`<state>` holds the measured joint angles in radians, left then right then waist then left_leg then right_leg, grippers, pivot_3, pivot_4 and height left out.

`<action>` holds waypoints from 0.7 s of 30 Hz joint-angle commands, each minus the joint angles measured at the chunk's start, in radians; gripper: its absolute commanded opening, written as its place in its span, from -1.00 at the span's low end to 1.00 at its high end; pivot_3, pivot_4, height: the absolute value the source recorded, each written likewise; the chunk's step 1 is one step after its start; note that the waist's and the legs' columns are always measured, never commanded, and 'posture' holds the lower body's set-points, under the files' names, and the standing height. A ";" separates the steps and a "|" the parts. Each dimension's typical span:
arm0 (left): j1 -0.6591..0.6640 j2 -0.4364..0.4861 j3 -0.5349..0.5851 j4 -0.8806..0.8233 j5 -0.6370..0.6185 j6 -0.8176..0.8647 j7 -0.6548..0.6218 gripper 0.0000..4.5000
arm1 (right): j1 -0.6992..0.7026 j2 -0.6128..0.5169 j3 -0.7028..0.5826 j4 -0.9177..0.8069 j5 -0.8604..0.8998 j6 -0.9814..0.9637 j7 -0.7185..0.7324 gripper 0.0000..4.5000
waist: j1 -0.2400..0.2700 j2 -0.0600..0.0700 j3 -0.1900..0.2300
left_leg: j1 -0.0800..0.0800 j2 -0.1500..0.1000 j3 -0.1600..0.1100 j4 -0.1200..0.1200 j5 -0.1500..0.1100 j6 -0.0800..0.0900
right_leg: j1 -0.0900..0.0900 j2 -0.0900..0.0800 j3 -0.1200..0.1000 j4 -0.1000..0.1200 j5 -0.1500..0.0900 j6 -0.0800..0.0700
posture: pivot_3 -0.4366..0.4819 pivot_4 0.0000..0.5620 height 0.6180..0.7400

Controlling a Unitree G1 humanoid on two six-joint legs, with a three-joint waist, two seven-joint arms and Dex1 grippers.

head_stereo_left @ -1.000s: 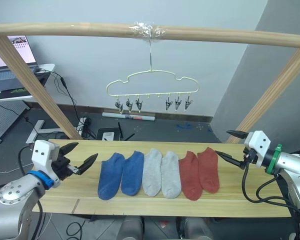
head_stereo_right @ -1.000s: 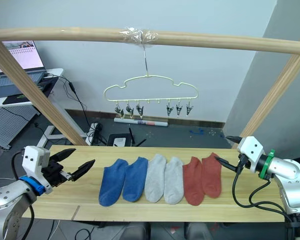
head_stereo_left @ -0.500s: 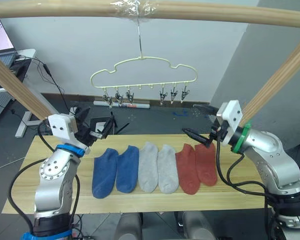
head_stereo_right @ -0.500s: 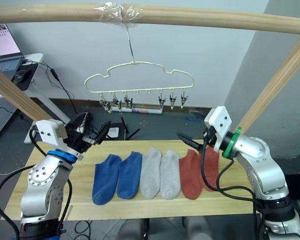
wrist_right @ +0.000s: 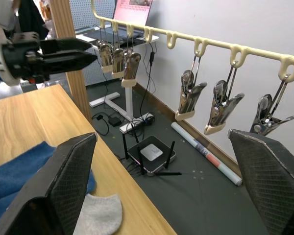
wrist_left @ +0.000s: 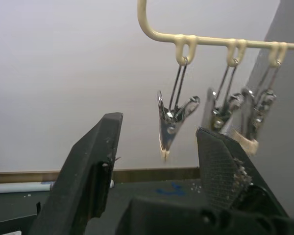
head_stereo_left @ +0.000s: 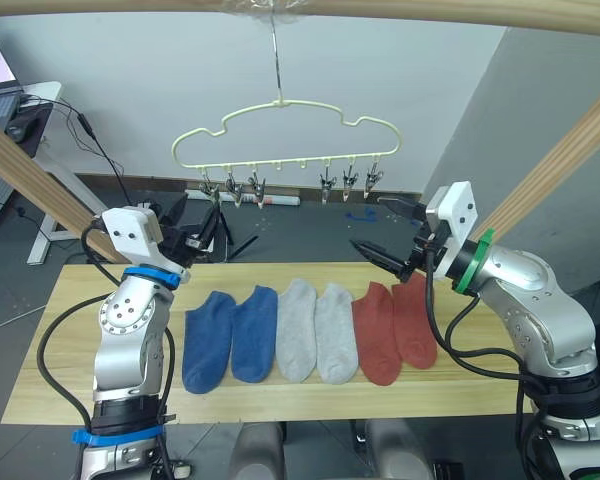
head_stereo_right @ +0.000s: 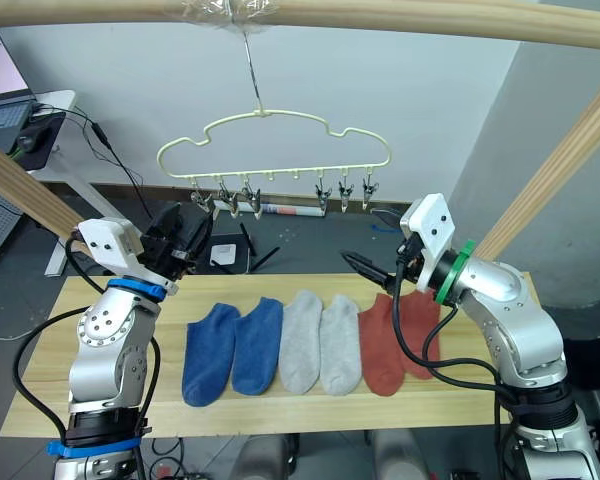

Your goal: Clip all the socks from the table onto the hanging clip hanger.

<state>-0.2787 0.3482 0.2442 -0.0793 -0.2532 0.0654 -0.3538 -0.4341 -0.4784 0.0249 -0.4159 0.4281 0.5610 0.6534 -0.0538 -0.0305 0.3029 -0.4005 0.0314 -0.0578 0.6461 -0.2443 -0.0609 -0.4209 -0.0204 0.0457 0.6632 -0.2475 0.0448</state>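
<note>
Six socks lie side by side on the pale plank table (head_stereo_left: 70, 350): two blue socks (head_stereo_left: 228, 338), two light grey socks (head_stereo_left: 316, 330) and two dark red socks (head_stereo_left: 392, 330). Above the table's far edge hangs the pale-yellow clip hanger (head_stereo_left: 285, 130), its silver clips (head_stereo_left: 230, 188) empty. My left gripper (head_stereo_left: 202, 230) is raised near the leftmost clips and open; in the left wrist view a clip (wrist_left: 172, 122) hangs just beyond its fingers (wrist_left: 95, 161). My right gripper (head_stereo_left: 368, 224) is open above the red socks, below the right-hand clips (wrist_right: 220, 107).
A round wooden pole frame spans the scene, with a top bar (head_stereo_left: 430, 10) and slanted poles at the left (head_stereo_left: 40, 165) and right (head_stereo_left: 565, 160). A desk with cables (head_stereo_left: 20, 110) stands far left. A router (wrist_right: 152, 154) and a tube (wrist_right: 208, 159) lie on the floor behind the table.
Both arms have moved inward from the table's ends toward the hanger. The camera has also shifted. The socks have not moved.
</note>
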 commanded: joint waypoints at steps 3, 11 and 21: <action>-0.047 -0.013 -0.001 0.027 0.009 -0.049 0.024 0.19 | -0.044 0.016 -0.012 -0.050 0.036 0.016 -0.015 1.00 | -0.003 -0.001 0.002 | 0.000 0.000 0.000 0.000 0.000 0.000 | 0.000 0.000 0.000 0.000 0.000 0.000 | -0.25 0.15 0.69; -0.094 -0.020 0.007 0.056 0.002 -0.080 0.036 0.19 | -0.052 0.018 -0.009 -0.051 0.044 0.021 -0.015 1.00 | -0.003 -0.002 0.004 | -0.001 0.000 0.000 0.000 0.000 0.000 | -0.001 0.000 -0.001 0.000 0.000 0.000 | -0.24 0.16 0.69; -0.109 -0.024 -0.007 0.057 -0.031 -0.058 0.015 0.19 | -0.040 0.024 -0.006 -0.066 0.047 0.027 -0.021 1.00 | -0.004 -0.001 0.006 | -0.001 0.000 0.000 -0.001 0.000 0.000 | -0.001 0.000 -0.001 0.000 0.000 0.001 | -0.25 0.15 0.69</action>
<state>-0.3705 0.3211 0.2393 -0.0035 -0.2717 0.0160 -0.3312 -0.4783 -0.4566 0.0247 -0.4290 0.4541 0.5962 0.6343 -0.0575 -0.0319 0.3093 -0.4014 0.0315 -0.0582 0.6453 -0.2443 -0.0611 -0.4217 -0.0204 0.0451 0.6627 -0.2481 0.0458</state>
